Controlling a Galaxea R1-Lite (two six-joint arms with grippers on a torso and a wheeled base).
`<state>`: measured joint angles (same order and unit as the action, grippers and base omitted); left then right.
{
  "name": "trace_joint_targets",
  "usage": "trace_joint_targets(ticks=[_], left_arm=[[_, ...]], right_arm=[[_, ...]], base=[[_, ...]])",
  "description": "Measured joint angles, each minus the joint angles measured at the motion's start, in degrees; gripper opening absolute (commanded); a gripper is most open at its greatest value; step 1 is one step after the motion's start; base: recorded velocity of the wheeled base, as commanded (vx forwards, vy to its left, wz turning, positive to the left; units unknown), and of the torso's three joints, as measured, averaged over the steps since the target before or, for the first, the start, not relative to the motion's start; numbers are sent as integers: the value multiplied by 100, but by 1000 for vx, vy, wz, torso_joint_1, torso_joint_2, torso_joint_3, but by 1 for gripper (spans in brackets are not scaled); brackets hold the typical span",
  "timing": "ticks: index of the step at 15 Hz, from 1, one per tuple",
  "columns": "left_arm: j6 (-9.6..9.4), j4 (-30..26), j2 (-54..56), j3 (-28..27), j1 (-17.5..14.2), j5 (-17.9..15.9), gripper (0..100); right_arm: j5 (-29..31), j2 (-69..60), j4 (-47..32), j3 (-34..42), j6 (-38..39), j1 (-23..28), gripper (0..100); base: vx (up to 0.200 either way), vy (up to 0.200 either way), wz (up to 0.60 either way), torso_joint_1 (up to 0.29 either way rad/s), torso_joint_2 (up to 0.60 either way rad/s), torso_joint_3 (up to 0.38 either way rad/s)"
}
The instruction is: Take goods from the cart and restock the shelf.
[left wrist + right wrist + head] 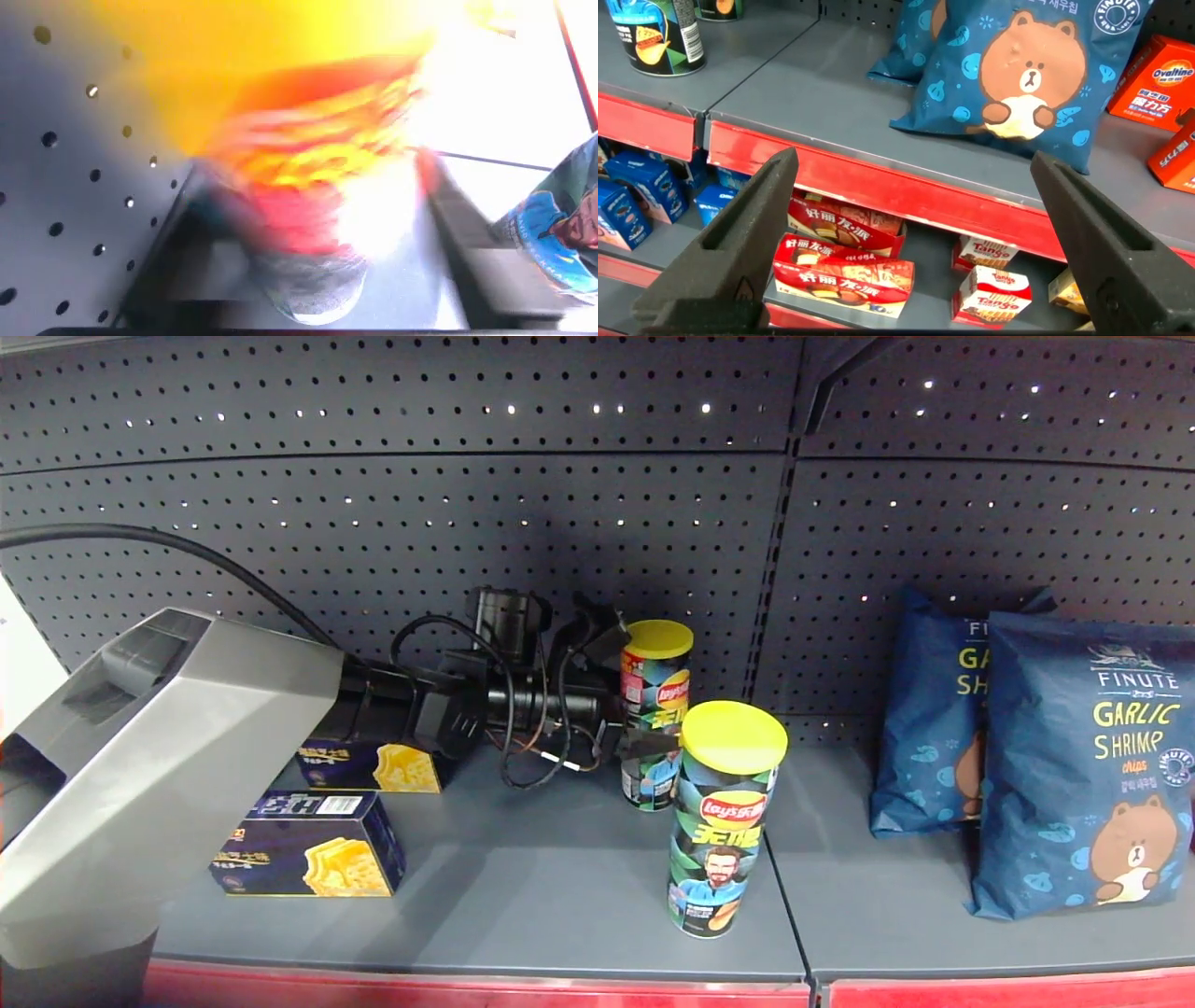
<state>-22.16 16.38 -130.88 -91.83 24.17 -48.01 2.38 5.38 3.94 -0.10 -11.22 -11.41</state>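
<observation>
Left arm was stretched across the shelf (523, 887), and I had the left end effector (630, 700) letting go of the rear chips can (659, 683), a finger on either side of it. The can stood upright on the shelf, close to the pegboard back wall (420, 523). The front chips can (726, 812) stood upright too, nearer the shelf's red edge and just beside the seam between the two shelf boards. Two navy snack boxes (313, 845) lay to the left, the farther one partly under my arm. Blue shrimp chip bags (1088, 756) leaned on the right board, well apart from the cans. My right end effector (920, 247) hung out in front of the shelf's red edge, fingers spread wide, nothing between them.
</observation>
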Motion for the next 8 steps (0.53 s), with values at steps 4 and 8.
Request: trace_joint_targets(ticks=[4,8], left_arm=[[-9,-2,39,138,-1,-24,100],[-59,72,279,634,-76,-27,100]], right_arm=[[-2,2,0,0,6,0,100],[-9,2,0,0,35,0,100]], base=[[0,0,0,0,0,0],[0,0,0,0,0,0]])
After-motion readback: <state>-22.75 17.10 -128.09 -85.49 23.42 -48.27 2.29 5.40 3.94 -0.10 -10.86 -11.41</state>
